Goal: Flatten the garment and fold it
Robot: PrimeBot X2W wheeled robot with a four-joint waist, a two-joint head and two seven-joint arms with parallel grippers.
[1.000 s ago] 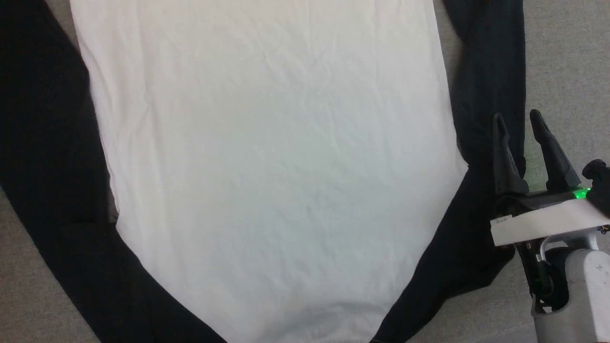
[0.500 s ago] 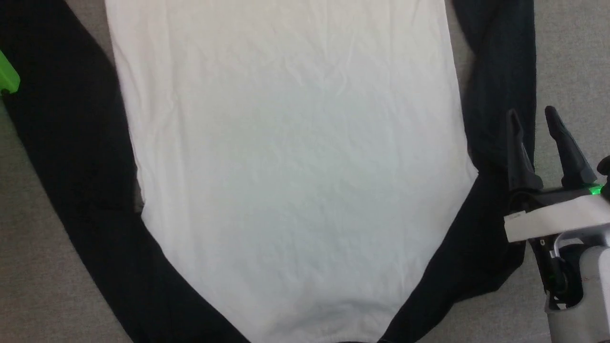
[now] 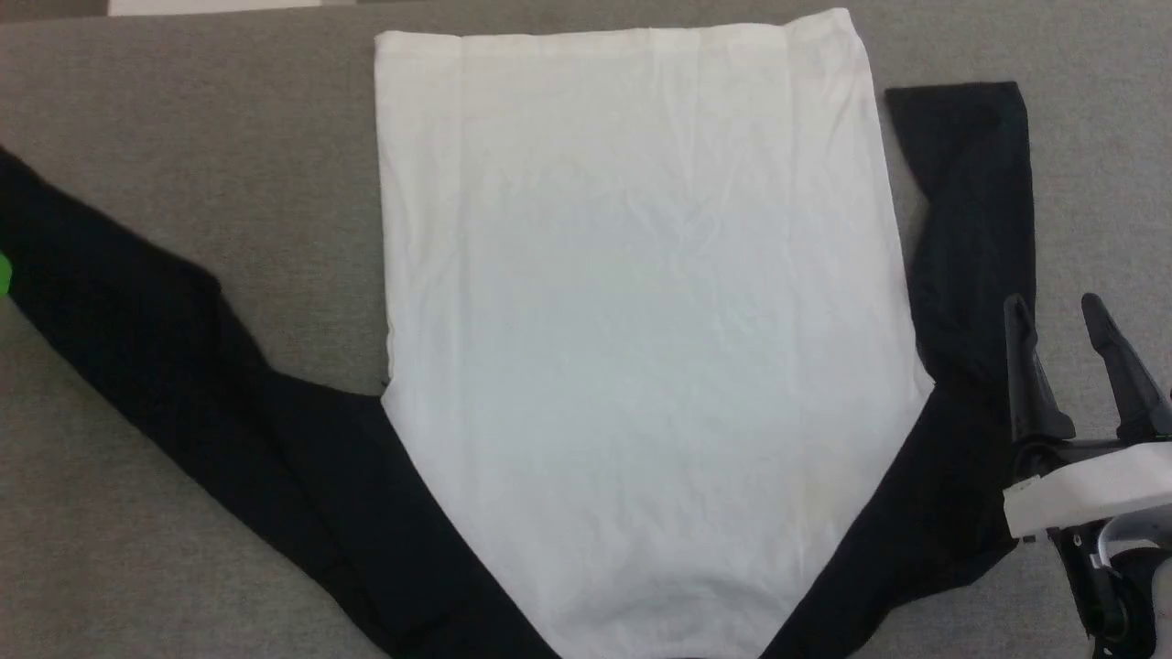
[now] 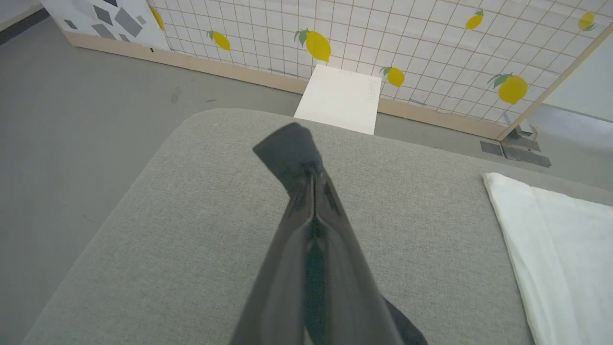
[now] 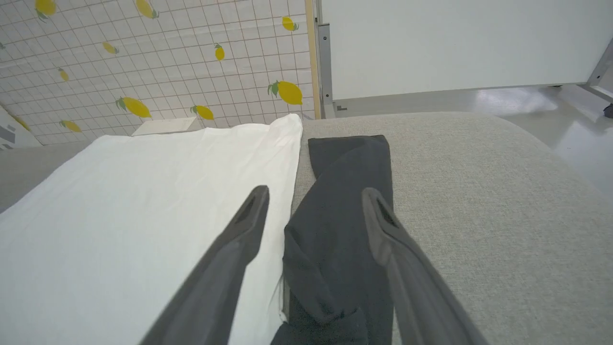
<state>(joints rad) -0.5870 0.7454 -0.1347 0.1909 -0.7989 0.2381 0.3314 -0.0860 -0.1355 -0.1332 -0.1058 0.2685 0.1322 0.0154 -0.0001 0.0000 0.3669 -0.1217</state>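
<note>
The garment (image 3: 641, 320) lies flat on a grey cushion, white body in the middle, hem at the far side. Its black left sleeve (image 3: 165, 348) stretches out to the left edge of the head view. In the left wrist view my left gripper (image 4: 312, 175) is shut on that sleeve near its cuff (image 4: 287, 146), which sticks out beyond the fingertips. The black right sleeve (image 3: 971, 201) lies folded up along the body's right side. My right gripper (image 3: 1051, 304) stands open above it, its fingers straddling the sleeve (image 5: 345, 163) in the right wrist view.
The grey cushion (image 3: 183, 137) has rounded corners, with grey floor beyond them. A lemon-patterned tiled panel (image 4: 431, 38) and a white box (image 4: 340, 98) stand past the far edge. Bare cushion lies left of the white body and right of the right sleeve.
The head camera has pulled back, so the hem and the right sleeve's end now show. The left gripper has shut on the left sleeve. The right gripper stays open.
</note>
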